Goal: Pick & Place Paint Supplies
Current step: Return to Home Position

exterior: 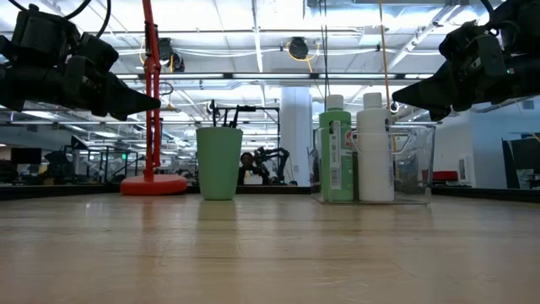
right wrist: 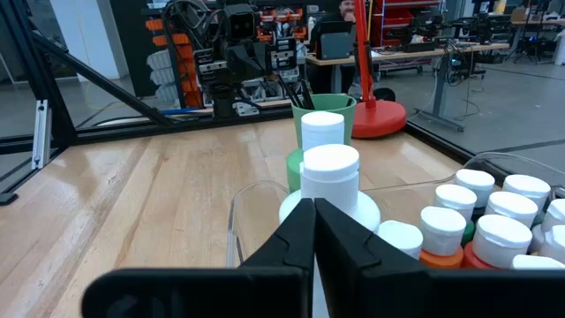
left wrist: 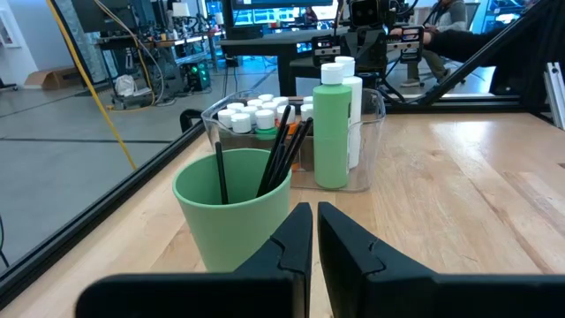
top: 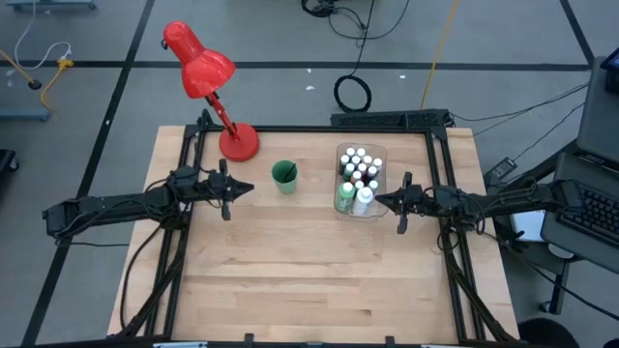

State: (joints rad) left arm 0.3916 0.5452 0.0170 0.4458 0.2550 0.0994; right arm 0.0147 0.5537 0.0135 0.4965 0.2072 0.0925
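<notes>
While bottles [top: 358,166] are being housed by the one-o'clock tray [exterior: 415,165], both jaws are being held clenched. Nothing is being gripped.

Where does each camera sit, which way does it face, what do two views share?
High: overhead, straight down; both arms, left gripper, right gripper.
Low: table height, facing green cup and clear tray; both grippers above.
Left wrist: faces cup, brushes; own shut fingers.
Right wrist: above tray's bottles; own shut fingers.
Shared: both wrist views show cup, tray.

Grey floor [top: 271,39] with taped black lines [top: 290,66] and coiled cable [top: 352,92] surrounds the wooden table [top: 309,280].
</notes>
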